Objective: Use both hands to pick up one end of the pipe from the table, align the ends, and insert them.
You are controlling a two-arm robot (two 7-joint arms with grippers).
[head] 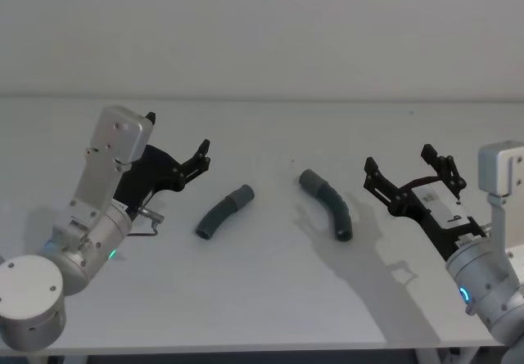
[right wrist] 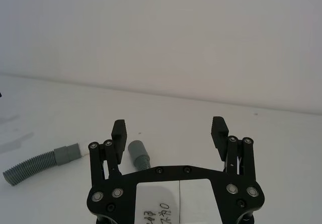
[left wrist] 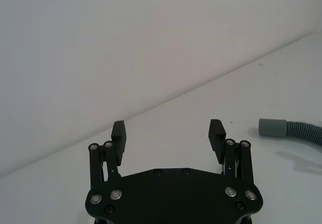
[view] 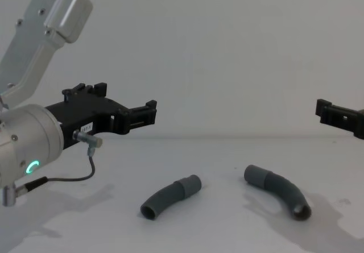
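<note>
Left pincer (left wrist: 167, 131) and right pincer (right wrist: 170, 128) gape empty over the bench (head: 270, 307), and an off-centre nip could roll the left hose (head: 223, 213) or right hose (head: 327, 202) away.

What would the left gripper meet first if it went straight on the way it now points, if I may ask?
Probably nothing: the left gripper, fingers open, hangs above the table, and the collared pipe piece lies aside of its line. Depth is unclear.
</note>
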